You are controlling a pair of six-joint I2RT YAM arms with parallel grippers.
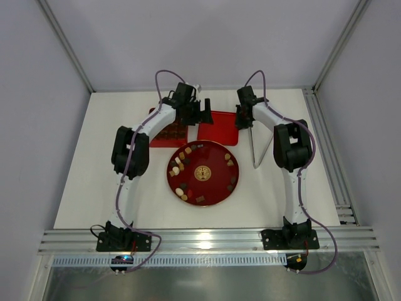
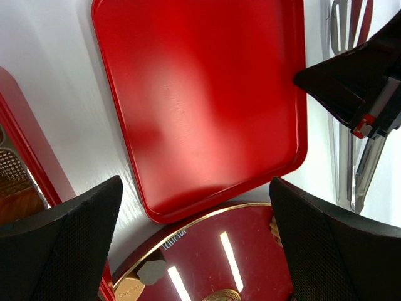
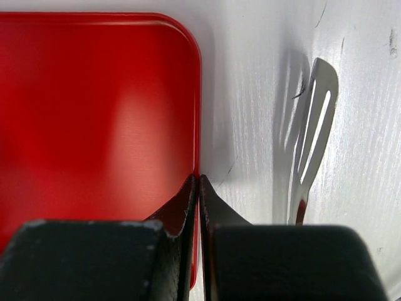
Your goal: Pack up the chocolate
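1. On the white surface [image 1: 88,188], nearest the arm bases, sits a round red plate [image 1: 216,189] with a gold emblem [image 1: 202,172] at its middle.
2. The chocolate [image 1: 180,191] lies on that plate as small dark, tan and cream pieces, scattered in a ring around the emblem (most of them on the left half).
3. Just beyond the plate lies a flat red tray [image 1: 219,128]. To its left is a red box [image 1: 170,133], partly hidden under the left arm.
4. The left gripper [image 2: 195,180] hangs over the tray's left edge with its jaws spread wide, holding nothing.
5. The right gripper [image 3: 198,179] is at the tray's right edge. Its jaws are shut on the tray's thin rim.
6. Metal tongs [image 3: 326,78] lie on the surface to the right of the tray.
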